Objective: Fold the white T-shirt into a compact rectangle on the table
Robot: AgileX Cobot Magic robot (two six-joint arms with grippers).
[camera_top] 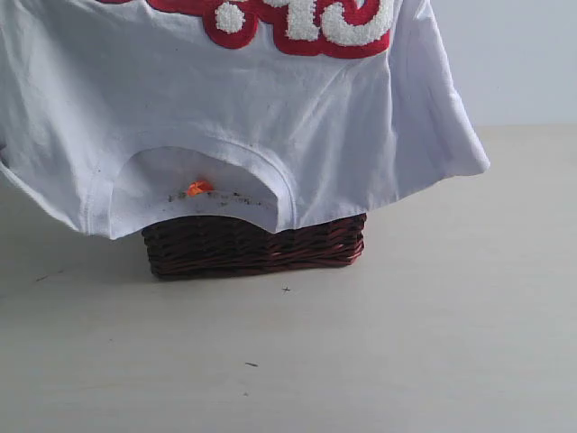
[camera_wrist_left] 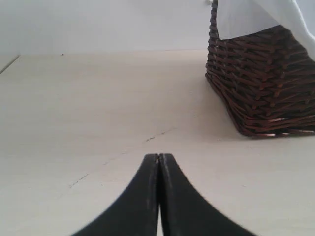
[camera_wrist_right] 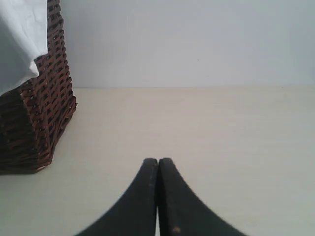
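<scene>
Writing: the fuzzy white lettering outlined in thick red (camera_top: 306,27) runs along the top edge of the exterior view. It is cut off there and hangs upside down, so no word can be read.
Label: a small orange tag (camera_top: 198,188) sits inside the ribbed crew collar (camera_top: 270,176). It is too small to show any print.
Task item: the white cotton short-sleeved T-shirt (camera_top: 343,126) is draped over the dark brown woven wicker basket (camera_top: 261,244). Its collar hangs down the near side and its sleeves spread out past both ends of the basket.
Basket: it stands on the table, with only its lower wall showing under the cloth.
Surface: the broad pale beige matte table (camera_top: 433,325) carries a few tiny dark specks (camera_top: 251,364) in front of the basket.
Left arm: the left gripper (camera_wrist_left: 158,158) is held low over bare table and points across it. The basket, with a fold of the T-shirt over its rim, stands well apart from the tips.
Left jaws: the two black curved fingers are pressed together with nothing between them.
Right arm: the right gripper (camera_wrist_right: 157,162) is also low over bare table, aimed toward the plain pale wall (camera_wrist_right: 197,44), with the basket off to one side.
Right jaws: the fingers are pressed flat against each other and pinch nothing.
</scene>
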